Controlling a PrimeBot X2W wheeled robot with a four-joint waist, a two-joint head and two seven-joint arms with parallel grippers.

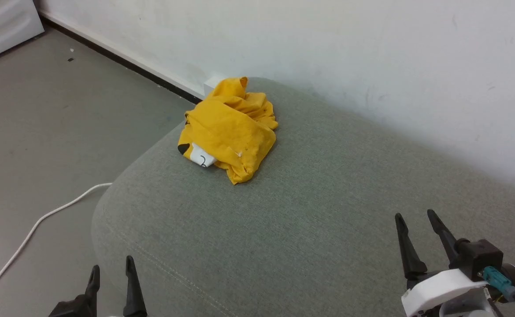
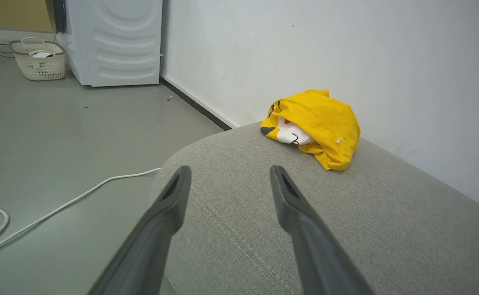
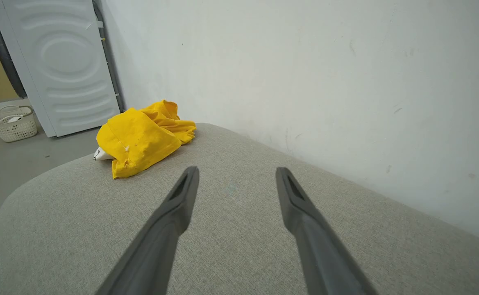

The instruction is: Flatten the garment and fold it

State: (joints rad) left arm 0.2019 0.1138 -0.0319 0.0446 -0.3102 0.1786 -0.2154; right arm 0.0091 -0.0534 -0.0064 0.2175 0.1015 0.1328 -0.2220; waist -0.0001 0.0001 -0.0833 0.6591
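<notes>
Lying in a crumpled heap, the yellow T-shirt (image 1: 228,132) sits at the far left end of the grey cushion (image 1: 310,211), close to the white wall (image 1: 372,53) and just inside the cushion's rounded edge. A white patch with a black mark and a black spot peek out at its near left side; the rest is bunched folds.

Both arms are held low and close to the robot, well apart from the T-shirt. The left gripper (image 1: 112,264) is at the lower left of the head view, over the cushion's near left corner, its two dark fingers pointing up and away. They are spread wide and hold nothing. The right gripper (image 1: 415,215) is at the lower right, above the cushion, fingers leaning a little to the left, spread just as wide and also empty.

From the left wrist the T-shirt lies ahead and to the right of the fingers; from the right wrist, ahead and to the left.

A white cable (image 1: 41,218) trails over the floor (image 1: 41,132) left of the cushion. A washing machine (image 2: 120,41) and a basket (image 2: 38,65) stand farther off.
</notes>
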